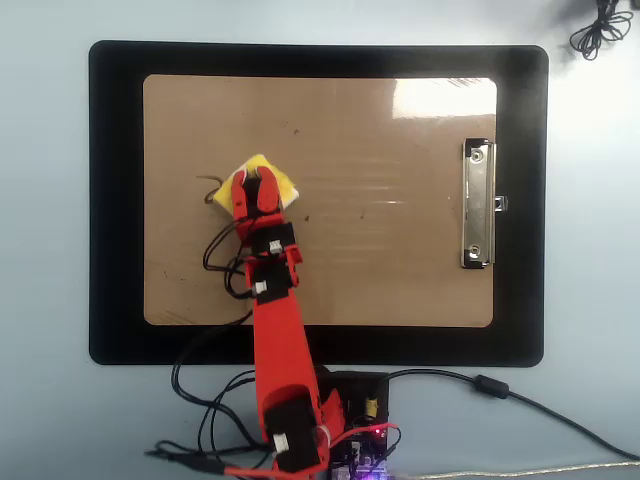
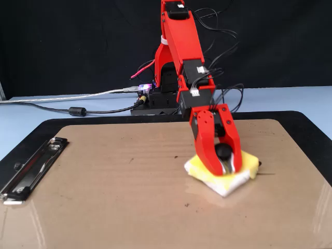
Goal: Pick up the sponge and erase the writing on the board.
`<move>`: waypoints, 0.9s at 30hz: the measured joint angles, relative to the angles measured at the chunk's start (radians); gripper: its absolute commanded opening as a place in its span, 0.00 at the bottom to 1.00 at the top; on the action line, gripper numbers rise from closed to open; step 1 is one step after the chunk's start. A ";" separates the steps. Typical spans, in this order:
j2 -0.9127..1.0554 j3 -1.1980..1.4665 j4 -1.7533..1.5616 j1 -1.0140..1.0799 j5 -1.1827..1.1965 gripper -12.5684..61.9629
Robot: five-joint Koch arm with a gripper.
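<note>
The yellow sponge (image 1: pixel 284 186) with its white edge lies flat on the tan board (image 1: pixel 380 130), left of the board's middle in the overhead view. My red gripper (image 1: pixel 253 179) is shut on the sponge from above and presses it down. Of the writing (image 1: pixel 207 181), only a short dark stroke shows, at the sponge's left edge. In the fixed view the sponge (image 2: pixel 248 163) sits right of the board's (image 2: pixel 104 197) middle, the gripper (image 2: pixel 224 167) clamps it, and a small dark mark of writing (image 2: pixel 261 165) peeks out on its right.
The silver clip (image 1: pixel 478 205) holds the board's right short edge in the overhead view, left (image 2: pixel 31 168) in the fixed view. A black mat (image 1: pixel 115 200) lies under the board. The arm's base with electronics (image 1: pixel 360 410) and cables (image 1: pixel 480 385) sits below; a coiled cable (image 1: pixel 600 30) lies top right.
</note>
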 measured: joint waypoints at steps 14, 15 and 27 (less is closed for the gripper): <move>0.006 -0.063 0.129 -0.104 -0.043 0.06; 0.063 0.009 0.126 -0.098 -0.043 0.06; -0.061 -0.184 0.153 -0.098 -0.041 0.06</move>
